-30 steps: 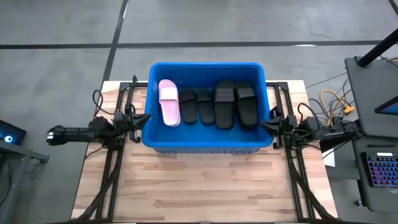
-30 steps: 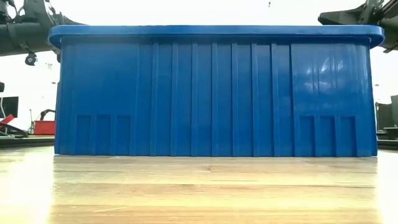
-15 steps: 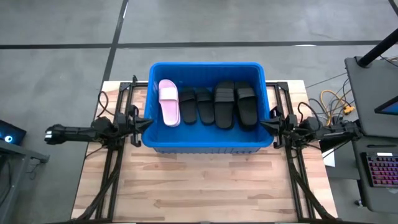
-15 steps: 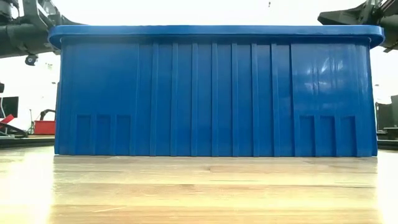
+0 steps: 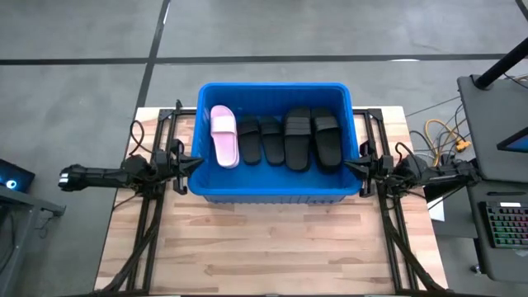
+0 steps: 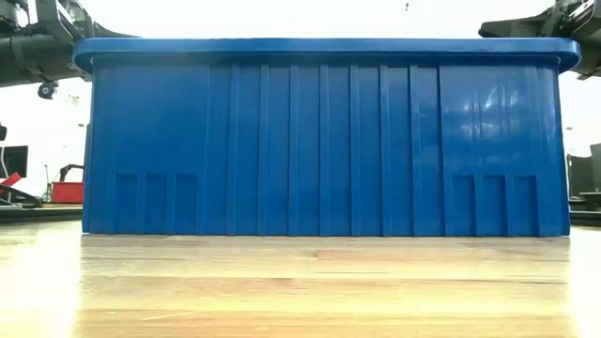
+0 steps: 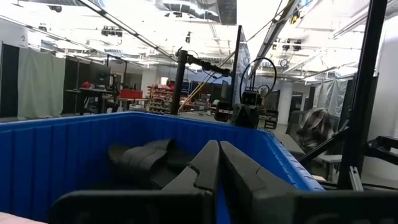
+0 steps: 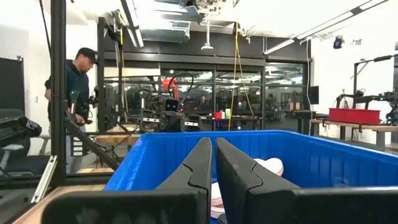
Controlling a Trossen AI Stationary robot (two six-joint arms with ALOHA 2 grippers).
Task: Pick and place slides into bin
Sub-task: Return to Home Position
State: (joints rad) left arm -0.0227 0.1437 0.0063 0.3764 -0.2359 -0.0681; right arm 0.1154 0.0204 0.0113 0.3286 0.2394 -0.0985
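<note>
The blue bin point(image 5: 275, 194) stands on the far half of the wooden table. Inside it lie one pale pink slide point(image 5: 223, 136) near the left wall and several black slides point(image 5: 298, 138) side by side, soles down on the bin's floor. My left gripper point(image 5: 195, 162) is shut and hovers at the bin's left rim, pointing over the bin point(image 7: 74, 149) toward the black slides point(image 7: 146, 158). My right gripper point(image 5: 351, 166) is shut at the right rim, pointing across the bin point(image 8: 323, 155) toward the pink slide point(image 8: 268, 166). Neither holds anything.
The bare wooden tabletop point(image 5: 272, 247) stretches in front of the bin. The arms' frames and cables point(image 5: 153, 206) run along both table sides. A desk with a keyboard point(image 5: 505, 227) stands right of the table. A person point(image 8: 78, 93) stands in the room beyond the left side.
My left gripper has barely moved at the bin's left rim. The bin and the slides have kept still.
</note>
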